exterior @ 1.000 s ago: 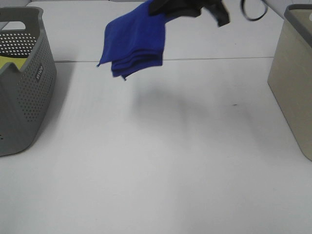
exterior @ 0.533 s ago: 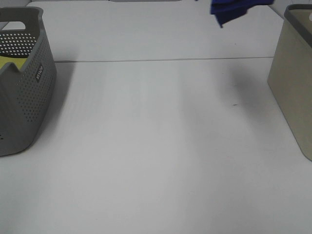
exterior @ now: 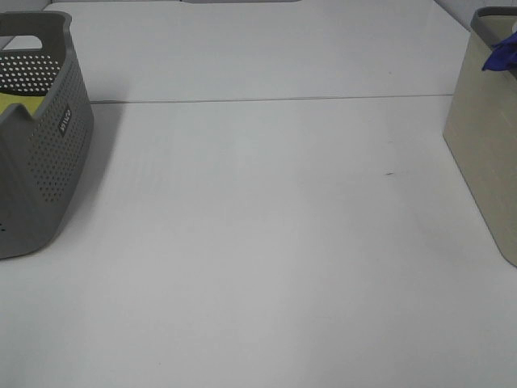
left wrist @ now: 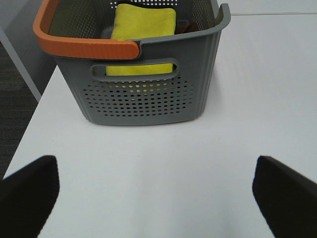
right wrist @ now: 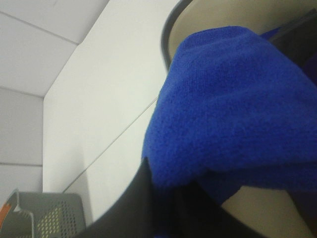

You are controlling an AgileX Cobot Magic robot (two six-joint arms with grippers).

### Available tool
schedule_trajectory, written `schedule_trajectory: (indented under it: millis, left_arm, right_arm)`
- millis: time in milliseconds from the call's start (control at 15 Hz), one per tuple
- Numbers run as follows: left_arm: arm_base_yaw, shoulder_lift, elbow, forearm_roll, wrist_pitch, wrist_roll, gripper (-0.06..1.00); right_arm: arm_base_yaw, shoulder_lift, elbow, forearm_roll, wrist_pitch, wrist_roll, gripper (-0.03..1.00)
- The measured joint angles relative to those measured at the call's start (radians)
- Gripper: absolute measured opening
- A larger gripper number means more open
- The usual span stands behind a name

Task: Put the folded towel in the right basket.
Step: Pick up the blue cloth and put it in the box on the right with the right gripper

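Royal-blue folded towel (exterior: pixel 502 55) hanging at the dark rim of the right basket (exterior: pixel 483 145), seemingly just over its mouth, not yet inside. Pinched by the right gripper (right wrist: pixel 225 134), closed tight on the cloth, with 2 dark fingers (right wrist: pixel 148 203) showing under the bunched layers. Left gripper (left wrist: pixel 156 198) spread wide with nothing held, well apart from the right basket. Judged as the carry step nearly finished, release not yet done. Next, probably: move a little further over the opening of the right basket, lower, then open the jaws to drop the stack inside, not across the rim.
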Motion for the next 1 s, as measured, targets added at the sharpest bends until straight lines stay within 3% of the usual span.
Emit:
schedule_trajectory:
  millis: [133,200,467,800,1000]
  left_arm:
    - [0.000,0.000,0.000,0.000,0.000,0.000,0.99]
    - [0.000,0.000,0.000,0.000,0.000,0.000,0.99]
    - [0.000,0.000,0.000,0.000,0.000,0.000,0.99]
    - [0.000,0.000,0.000,0.001,0.000,0.000,0.99]
    - [0.000,0.000,0.000,0.001,0.000,0.000,0.99]
  right_arm:
    - [-0.001,0.000,0.075,-0.004,-0.110,-0.001,0.05]
    - [-0.001,0.000,0.075,-0.004,-0.110,-0.001,0.05]
    - [-0.001,0.000,0.324,-0.002,-0.355,-0.004,0.05]
    - [-0.003,-0.003,0.465,-0.002,-0.478,-0.004,0.05]
    - [-0.003,-0.003,0.467,0.014,-0.480,-0.012,0.05]
